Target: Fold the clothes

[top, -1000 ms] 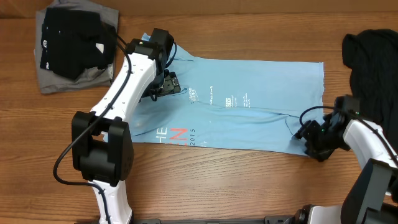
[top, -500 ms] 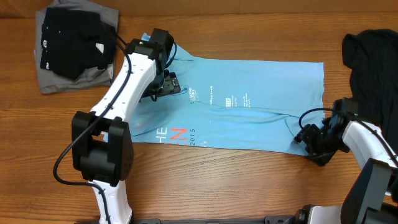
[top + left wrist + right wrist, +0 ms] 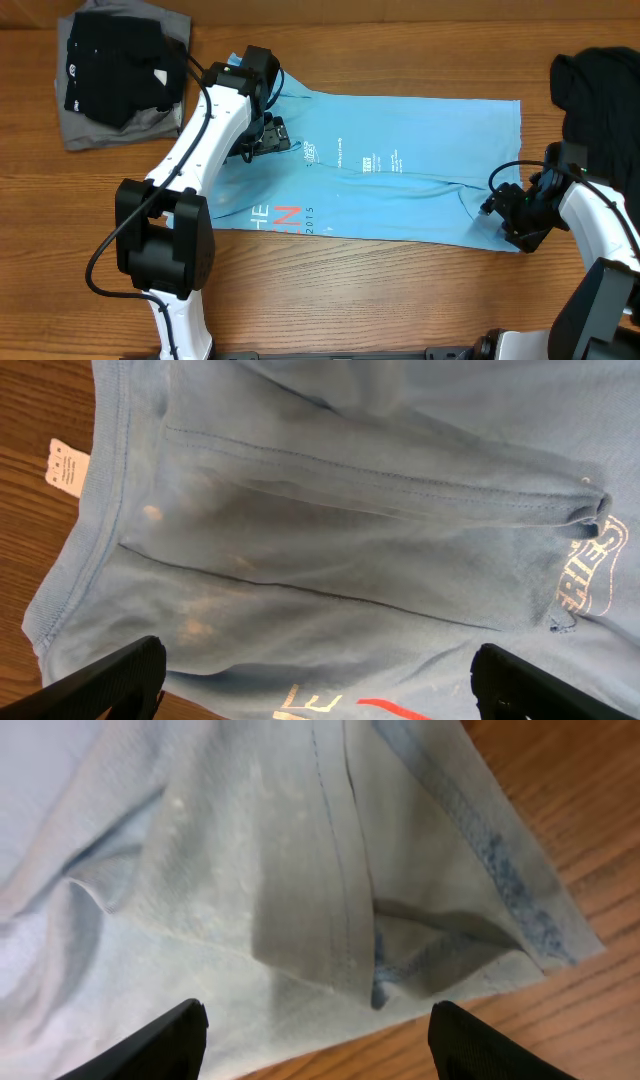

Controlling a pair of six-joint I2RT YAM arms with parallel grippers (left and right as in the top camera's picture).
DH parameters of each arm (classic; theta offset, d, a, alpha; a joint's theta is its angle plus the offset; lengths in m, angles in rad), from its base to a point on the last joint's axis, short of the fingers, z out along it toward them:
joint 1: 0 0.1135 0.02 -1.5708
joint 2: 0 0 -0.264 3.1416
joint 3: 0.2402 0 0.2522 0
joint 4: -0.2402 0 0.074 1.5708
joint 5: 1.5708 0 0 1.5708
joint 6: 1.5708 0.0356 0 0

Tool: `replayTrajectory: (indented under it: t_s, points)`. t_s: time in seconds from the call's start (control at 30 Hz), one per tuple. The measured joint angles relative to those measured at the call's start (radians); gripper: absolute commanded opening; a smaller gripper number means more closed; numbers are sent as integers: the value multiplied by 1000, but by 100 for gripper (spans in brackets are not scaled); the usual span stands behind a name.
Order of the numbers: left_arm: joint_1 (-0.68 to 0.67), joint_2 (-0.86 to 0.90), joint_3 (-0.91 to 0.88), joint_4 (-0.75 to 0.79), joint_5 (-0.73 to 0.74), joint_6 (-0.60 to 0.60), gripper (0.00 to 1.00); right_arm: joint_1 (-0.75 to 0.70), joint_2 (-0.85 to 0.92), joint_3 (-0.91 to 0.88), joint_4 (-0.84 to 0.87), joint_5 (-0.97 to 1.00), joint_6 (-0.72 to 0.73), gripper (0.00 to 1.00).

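Observation:
A light-blue T-shirt with white and pink-red lettering lies spread flat on the wooden table, folded lengthwise. My left gripper hovers over its left end near the collar, jaws wide open and empty; the left wrist view shows the collar seam and a white tag. My right gripper is open and empty above the shirt's lower right corner; the right wrist view shows the folded hem corner between the fingers.
A black garment lies on a grey one at the back left. Another black garment is heaped at the right edge. Bare wood runs along the front.
My right gripper has shifted a little right and back along the shirt's lower right corner. The left arm and the shirt have not moved.

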Motion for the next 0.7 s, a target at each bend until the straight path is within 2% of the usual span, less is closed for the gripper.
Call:
replayTrajectory:
  t_s: [0.07,0.3,0.43,0.7]
  points:
    - [0,0,0,0,0,0,100,0,0,-16,32,-4,0,71]
    - [0,0,0,0,0,0,100,0,0,-52,42,-16,-7,70]
    - [0,0,0,0,0,0,100,0,0,-52,53,-21,-12,64]
    - [0,0,0,0,0,0,100,2,0,-52,62,-39,-12,64]
